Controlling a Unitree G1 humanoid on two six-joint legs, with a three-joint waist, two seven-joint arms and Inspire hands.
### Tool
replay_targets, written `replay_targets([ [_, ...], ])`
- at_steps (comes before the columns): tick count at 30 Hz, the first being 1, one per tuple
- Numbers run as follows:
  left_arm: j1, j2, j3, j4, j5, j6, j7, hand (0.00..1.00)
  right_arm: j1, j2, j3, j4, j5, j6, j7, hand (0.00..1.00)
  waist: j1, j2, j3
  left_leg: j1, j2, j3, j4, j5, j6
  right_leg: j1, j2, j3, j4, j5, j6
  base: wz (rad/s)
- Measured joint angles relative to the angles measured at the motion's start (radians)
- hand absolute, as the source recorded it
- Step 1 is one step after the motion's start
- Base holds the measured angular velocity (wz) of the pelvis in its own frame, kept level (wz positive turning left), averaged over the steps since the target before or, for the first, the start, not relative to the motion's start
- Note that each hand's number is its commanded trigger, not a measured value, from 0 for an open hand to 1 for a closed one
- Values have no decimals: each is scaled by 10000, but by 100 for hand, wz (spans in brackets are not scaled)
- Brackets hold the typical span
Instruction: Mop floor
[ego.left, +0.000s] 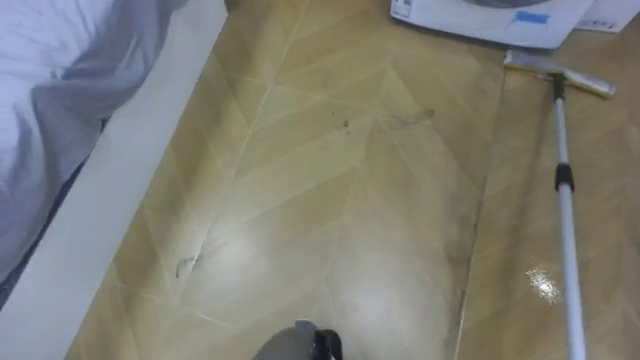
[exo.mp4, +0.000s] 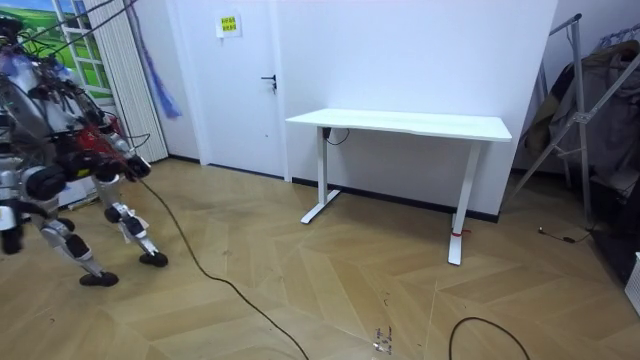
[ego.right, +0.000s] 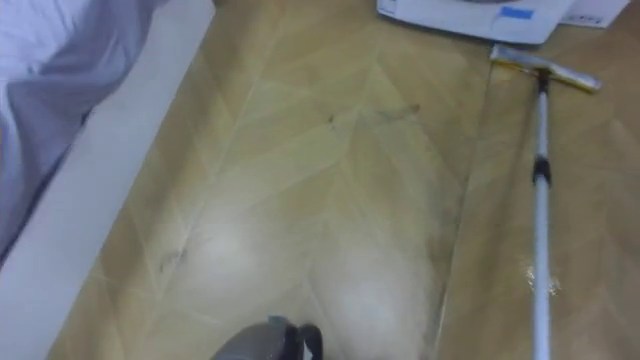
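A mop lies on the wooden floor (ego.left: 340, 200) at the right of the eye views. Its flat yellowish head (ego.left: 558, 73) rests close to a white appliance, and its silver handle (ego.left: 566, 210) runs toward me and leaves the picture at the lower right. Small dark marks (ego.left: 345, 123) dot the boards in the middle, a scuff (ego.left: 186, 265) sits lower left, and a wet shine (ego.left: 545, 285) lies beside the handle. In the room view I stand leaning forward at the room view's left edge (exo.mp4: 60, 160), feet apart.
A bed with a pale sheet (ego.left: 60, 80) and a white side board (ego.left: 130, 190) borders the floor on my left. The white appliance base (ego.left: 490, 20) stands ahead. The room view holds a white desk (exo.mp4: 400, 125), a door (exo.mp4: 240, 90) and a clothes rack (exo.mp4: 590, 110).
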Motion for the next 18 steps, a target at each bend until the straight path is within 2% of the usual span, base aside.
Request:
replay_targets([
  [1,-7,-28,45,61,24,-69,10,0,136,280,-19,-42,-182,-2,-105,100,-110,32,-4,327,-2,-116,-198,-110,-6,-67,32,14,221,395,-30,-60],
  [3,-33,-189,51,260,29,-173,19,0,44,601,-44,-143,-439,-3,-219,100,-230,125,64,776,18,-397,-671,-94,-72,-239,268,-8,-251,297,-104,-65],
  [4,-49,-333,37,352,236,-162,-3,0,-41,748,-102,-165,-642,-1,-307,100,-284,195,93,1114,48,-523,-1063,-33,-129,-261,472,-19,-1148,223,-83,-44],
  [5,-48,-376,34,369,312,-161,-1,0,-60,799,-105,-170,-659,5,-321,100,-289,187,92,1281,45,-531,-1279,14,-139,-224,525,-35,-1720,228,-88,-31],
  [6,-56,-425,17,406,368,-157,12,0,-72,892,-127,-174,-702,33,-346,100,-337,131,105,1721,-1,-504,-1738,108,-158,68,617,-45,-3167,346,-145,-6],
  [7,-42,-402,30,429,371,-115,61,0,-60,1018,-236,-170,-756,111,-415,100,-352,-77,182,2234,-94,-472,-2160,165,-216,464,711,-69,-4446,839,-268,0],
  [8,-39,-440,48,478,380,-95,146,0,-61,1045,-326,-155,-830,134,-416,100,-340,-116,202,2471,-96,-495,-2361,186,-254,692,770,-77,-4608,878,-294,-4],
  [10,-58,-485,62,742,401,-38,209,0,-259,1060,-540,-139,-959,228,-393,100,-305,-200,169,3378,-11,-603,-3308,408,-448,1678,952,-223,-5572,1118,-423,-4],
  [12,-79,-398,46,840,410,-20,204,0,-323,1111,-716,-157,-967,229,-370,100,-524,-173,161,3987,69,-913,-3845,586,-576,2539,1070,-577,-6424,1313,-497,29],
  [16,208,-267,398,857,821,-6,157,0,-242,1215,-897,-570,-939,223,-23,100,-480,-423,126,5380,223,-1026,-5038,930,-822,4087,1362,-906,-7985,1710,-666,8],
  [18,480,-233,557,790,1228,104,133,0,38,1303,-900,-834,-920,207,213,100,-532,-571,51,5811,252,-1103,-5260,977,-896,4671,1436,-1020,-8414,1750,-698,16],
])
